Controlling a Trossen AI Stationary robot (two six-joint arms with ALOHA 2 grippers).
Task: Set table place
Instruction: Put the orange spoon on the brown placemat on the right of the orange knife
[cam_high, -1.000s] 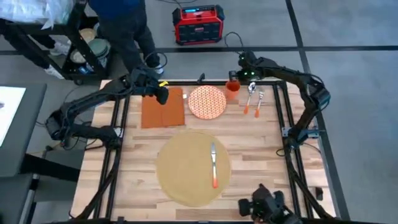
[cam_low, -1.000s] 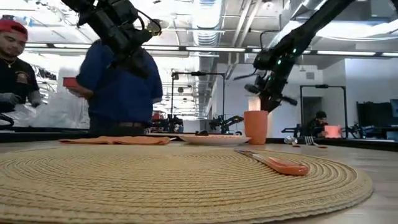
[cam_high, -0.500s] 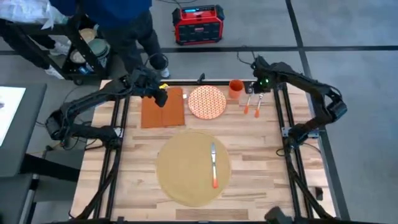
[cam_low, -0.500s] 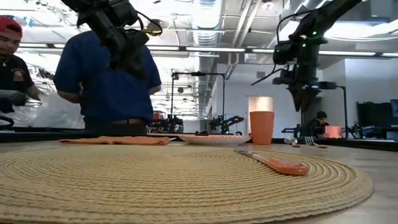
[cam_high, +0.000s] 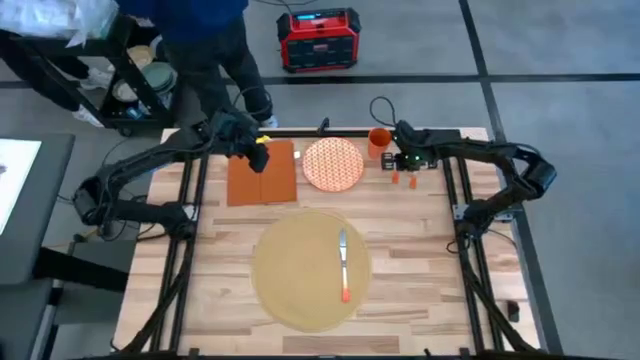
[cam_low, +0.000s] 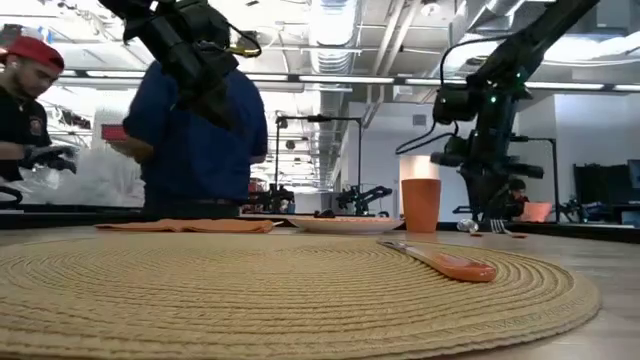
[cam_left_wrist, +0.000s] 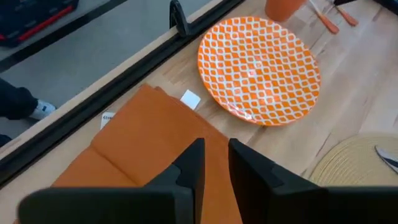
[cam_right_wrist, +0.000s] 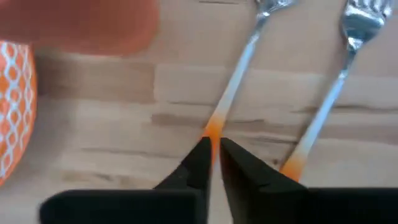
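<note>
The round tan placemat (cam_high: 310, 268) lies flat on the table (cam_high: 420, 250), near the front edge and about midway between the left and right sides. A knife (cam_high: 343, 262) with an orange handle lies on the right half of the mat, pointing toward the back edge.

Along the back edge, from left to right, sit a folded orange napkin (cam_high: 263, 172), an orange-and-white patterned plate (cam_high: 333, 164), an orange cup (cam_high: 378, 143) and an orange-handled spoon and fork lying side by side on the bare wood.

The right gripper (cam_high: 402, 160) is down at the spoon and fork near the back right corner; in its wrist view its fingers are almost together, with the handle of the spoon, nearer the cup, between their tips. The left gripper (cam_high: 258, 153) hangs over the napkin's back edge, fingers close together with a thin gap and holding nothing.

A person in a blue top (cam_low: 195, 135) stands behind the table.
</note>
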